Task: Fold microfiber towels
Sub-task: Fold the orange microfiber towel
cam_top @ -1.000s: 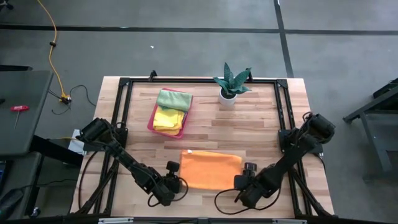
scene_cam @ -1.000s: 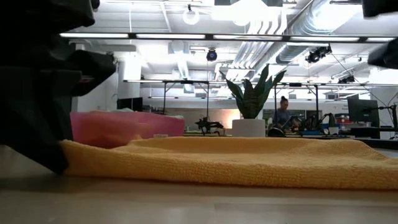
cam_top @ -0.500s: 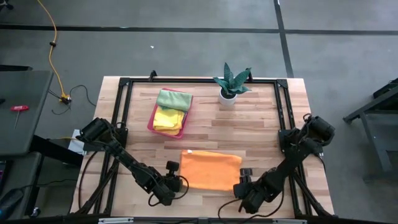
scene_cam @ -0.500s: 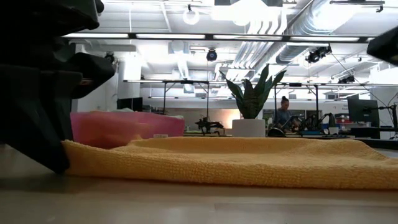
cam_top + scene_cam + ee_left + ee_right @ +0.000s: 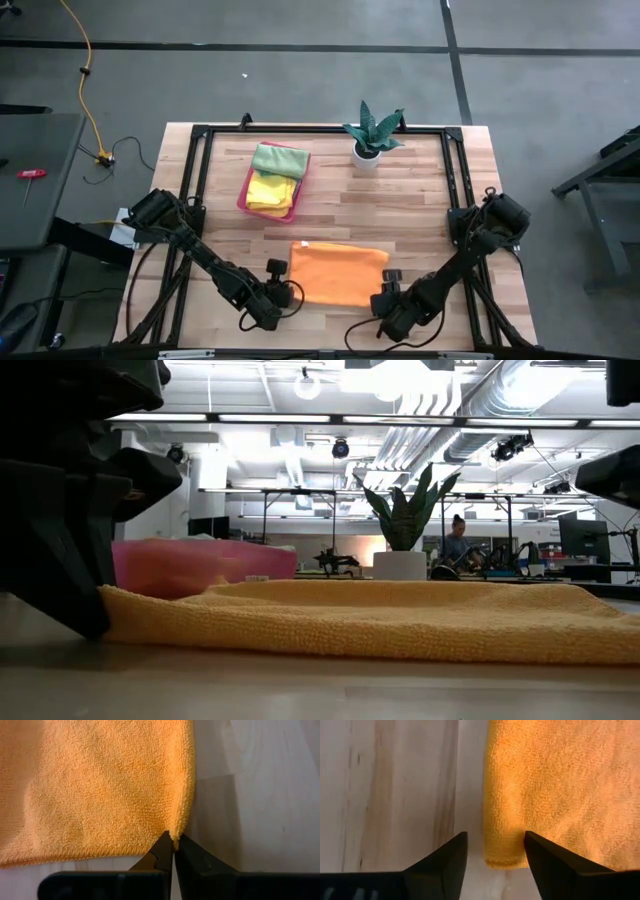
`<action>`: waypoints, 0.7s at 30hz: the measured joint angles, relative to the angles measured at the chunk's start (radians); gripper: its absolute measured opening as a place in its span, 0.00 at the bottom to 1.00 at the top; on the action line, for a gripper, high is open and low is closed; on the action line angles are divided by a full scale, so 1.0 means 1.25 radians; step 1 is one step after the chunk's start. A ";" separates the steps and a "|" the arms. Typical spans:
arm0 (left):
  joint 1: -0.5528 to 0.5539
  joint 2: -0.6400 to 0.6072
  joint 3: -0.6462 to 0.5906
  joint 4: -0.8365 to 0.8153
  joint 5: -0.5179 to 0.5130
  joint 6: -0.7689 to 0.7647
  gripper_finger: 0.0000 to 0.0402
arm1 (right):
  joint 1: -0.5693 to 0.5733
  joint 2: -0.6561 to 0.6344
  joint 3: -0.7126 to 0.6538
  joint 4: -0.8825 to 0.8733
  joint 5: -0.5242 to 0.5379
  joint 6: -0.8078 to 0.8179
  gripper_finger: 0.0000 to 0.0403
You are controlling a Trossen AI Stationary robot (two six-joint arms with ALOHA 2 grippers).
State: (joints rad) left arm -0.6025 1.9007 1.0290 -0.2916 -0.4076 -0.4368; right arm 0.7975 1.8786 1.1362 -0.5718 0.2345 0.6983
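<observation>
Overhead view evenly lit, diffuse; soft, short shadows under both arms on the wooden table [image 5: 420, 215]. Low view strongly backlit: ceiling strip lights [image 5: 330, 418] blown out to white glare, the near arm reduced to a black silhouette with no detail. Foreground tabletop blurred there; the orange towel [image 5: 360, 618] reasonably sharp, the room behind softer. Wrist views bright and flat, towel pile crisp, the dark fingers in the near field soft-edged. A dim shadow band runs along the towel's edge.

Potted plant [image 5: 371, 137], pink tray [image 5: 243, 195]
</observation>
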 joint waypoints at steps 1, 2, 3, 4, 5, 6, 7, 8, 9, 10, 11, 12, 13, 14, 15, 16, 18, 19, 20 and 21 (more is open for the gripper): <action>0.000 0.000 0.000 0.000 0.000 -0.003 0.00 | 0.000 0.000 0.000 -0.001 0.001 0.001 0.45; 0.000 0.000 0.000 0.000 0.000 -0.005 0.00 | 0.000 0.000 0.000 -0.005 0.001 0.007 0.42; 0.000 0.000 0.000 0.000 0.001 -0.007 0.00 | 0.000 0.000 0.000 -0.011 0.001 0.016 0.38; 0.000 0.000 0.000 -0.001 0.002 -0.012 0.00 | 0.000 0.000 0.000 -0.015 -0.003 0.024 0.32; 0.000 0.000 0.000 -0.001 0.005 -0.020 0.00 | 0.000 0.000 0.000 -0.017 -0.008 0.032 0.26; 0.000 -0.001 0.000 -0.001 0.013 -0.031 0.00 | 0.000 0.000 0.000 -0.018 -0.017 0.042 0.19; 0.000 -0.004 0.000 -0.003 0.026 -0.046 0.00 | -0.001 0.000 0.000 -0.017 -0.026 0.050 0.12; 0.001 -0.007 0.000 -0.011 0.041 -0.060 0.00 | -0.001 -0.001 0.000 -0.017 -0.036 0.053 0.06; 0.001 -0.009 0.000 -0.019 0.053 -0.074 0.00 | -0.001 -0.001 0.001 -0.017 -0.045 0.055 0.03; 0.003 -0.012 0.001 -0.027 0.066 -0.085 0.00 | -0.001 -0.001 0.005 -0.017 -0.049 0.064 0.03; 0.006 -0.018 0.001 -0.037 0.086 -0.089 0.00 | -0.001 -0.001 0.009 -0.014 -0.052 0.075 0.04; 0.008 -0.021 0.001 -0.044 0.104 -0.089 0.00 | -0.001 -0.004 0.010 -0.012 -0.057 0.085 0.04; 0.012 -0.025 0.000 -0.048 0.119 -0.089 0.00 | -0.001 -0.007 0.011 -0.009 -0.064 0.087 0.03; 0.017 -0.031 0.000 -0.057 0.138 -0.087 0.00 | -0.002 -0.013 0.011 -0.003 -0.069 0.086 0.02; 0.021 -0.036 0.000 -0.066 0.158 -0.079 0.00 | -0.003 -0.020 0.011 0.007 -0.073 0.085 0.01; 0.027 -0.041 -0.001 -0.069 0.182 -0.068 0.00 | -0.006 -0.028 0.011 0.010 -0.081 0.085 0.01; 0.042 -0.056 -0.002 -0.070 0.233 -0.049 0.00 | -0.014 -0.046 0.011 0.010 -0.097 0.085 0.01; 0.050 -0.065 -0.002 -0.070 0.255 -0.044 0.00 | -0.021 -0.056 0.011 0.009 -0.110 0.084 0.01; 0.059 -0.074 -0.001 -0.069 0.278 -0.043 0.00 | -0.026 -0.067 0.011 0.006 -0.118 0.084 0.01; 0.069 -0.082 -0.001 -0.071 0.298 -0.042 0.00 | -0.030 -0.079 0.011 0.003 -0.124 0.085 0.01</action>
State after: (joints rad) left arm -0.5161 1.7982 1.0275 -0.3806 -0.0351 -0.4893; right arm 0.7598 1.7793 1.1500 -0.5674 0.0789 0.8040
